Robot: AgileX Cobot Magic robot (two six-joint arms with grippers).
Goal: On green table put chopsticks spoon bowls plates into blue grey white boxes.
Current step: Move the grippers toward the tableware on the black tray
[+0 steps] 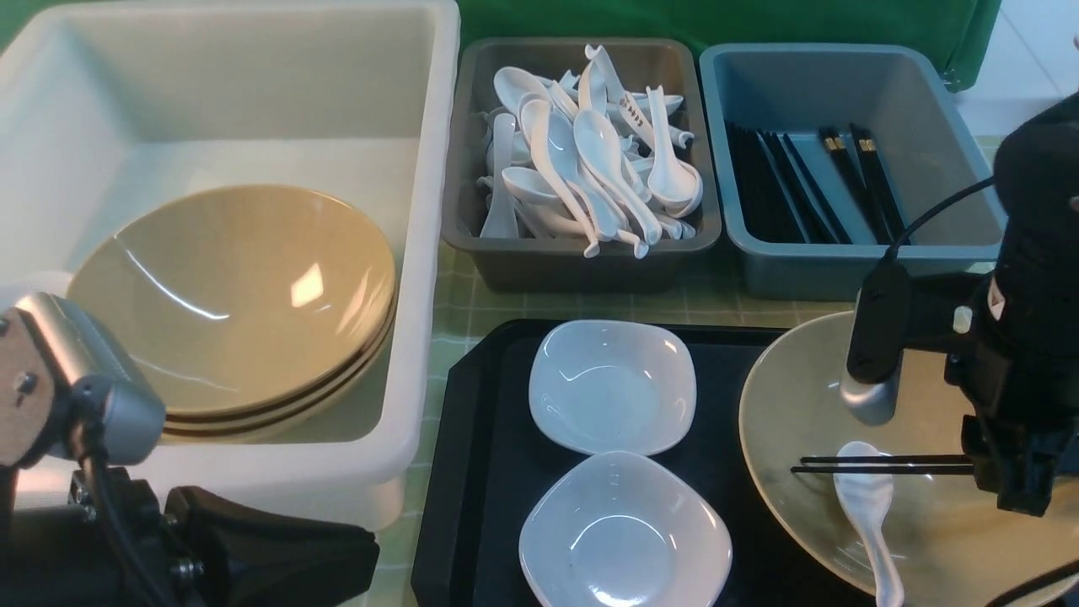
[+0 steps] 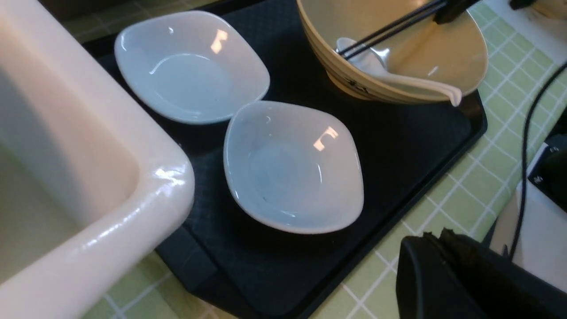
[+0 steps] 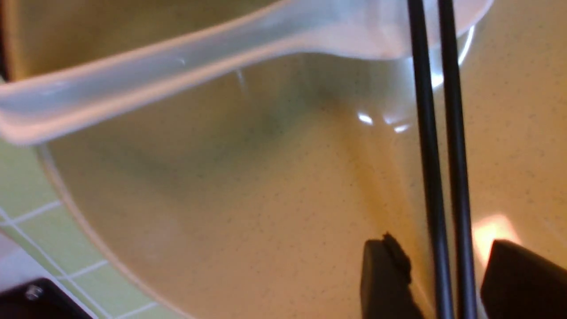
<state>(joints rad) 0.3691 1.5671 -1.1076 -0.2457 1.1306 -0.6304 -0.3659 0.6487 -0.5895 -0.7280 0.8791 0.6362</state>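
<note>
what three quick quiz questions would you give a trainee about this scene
1. True or false: the chopsticks pass between the right gripper's open fingers.
2. White plates on the black tray: A one, B two, C three.
3. Which box holds the spoon pile?
Key: 1 true; 2 B; 3 the grey box.

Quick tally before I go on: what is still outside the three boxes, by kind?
White plates: 2
Tan bowl: 1
White spoon: 1
Black chopsticks: 2
Total: 6
</note>
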